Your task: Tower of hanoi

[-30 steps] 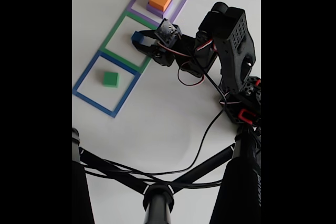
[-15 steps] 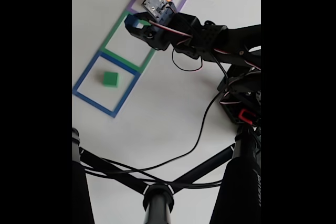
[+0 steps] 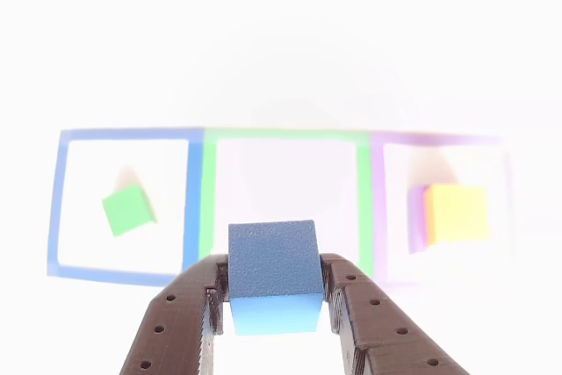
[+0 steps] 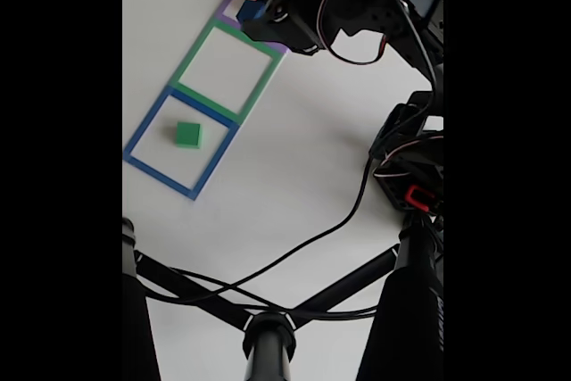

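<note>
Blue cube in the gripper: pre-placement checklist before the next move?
1. Grip: gripper shut on blue cube, both fingers against its sides: ok.
2. Cube sits level between the fingers: ok.
3. Orange block on purple slab inside the purple outline, top bare: ok.
4. Cube above the orange block: not ok in the other view; it sits just to the left, over the purple outline.
5. Green block inside the blue outline, out of the way: ok.
6. Height above the stack: cannot tell.

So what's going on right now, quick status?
Tool shut on blue cube, lifted. Orange block sits on purple slab in purple outline. Green block in blue outline. Nothing in the way.
</note>
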